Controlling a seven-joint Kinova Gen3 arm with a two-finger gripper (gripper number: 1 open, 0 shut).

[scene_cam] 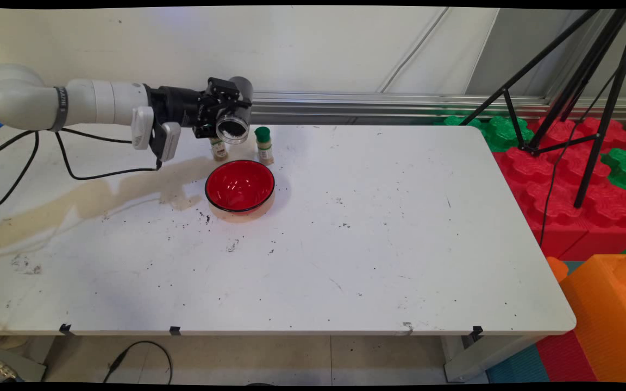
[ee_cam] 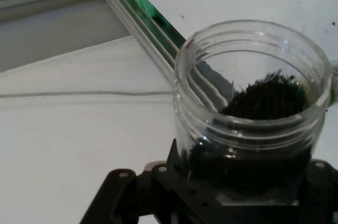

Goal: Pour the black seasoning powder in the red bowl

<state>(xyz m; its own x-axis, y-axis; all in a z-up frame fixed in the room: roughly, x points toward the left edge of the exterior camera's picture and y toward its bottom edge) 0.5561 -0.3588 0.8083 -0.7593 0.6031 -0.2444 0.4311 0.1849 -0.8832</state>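
My gripper (scene_cam: 230,111) is shut on a clear open jar (scene_cam: 232,127) that holds a dark granular filling. The jar is tipped on its side in the air above the far left part of the table, its mouth facing the camera, just behind a red bowl (scene_cam: 240,185). In the hand view the clear open jar (ee_cam: 252,102) fills the frame between the gripper's black links, with the dark filling (ee_cam: 269,97) lying low inside it. Two small spice bottles stand behind the bowl: one with a green cap (scene_cam: 263,145), the other (scene_cam: 218,149) partly hidden under the jar.
Dark specks (scene_cam: 204,217) are scattered over the white table (scene_cam: 373,244) around the bowl. A black tripod (scene_cam: 579,98) stands at the right over red and green foam blocks (scene_cam: 563,179). An orange block (scene_cam: 612,309) sits at the near right corner. Black cables (scene_cam: 74,168) hang from the arm.
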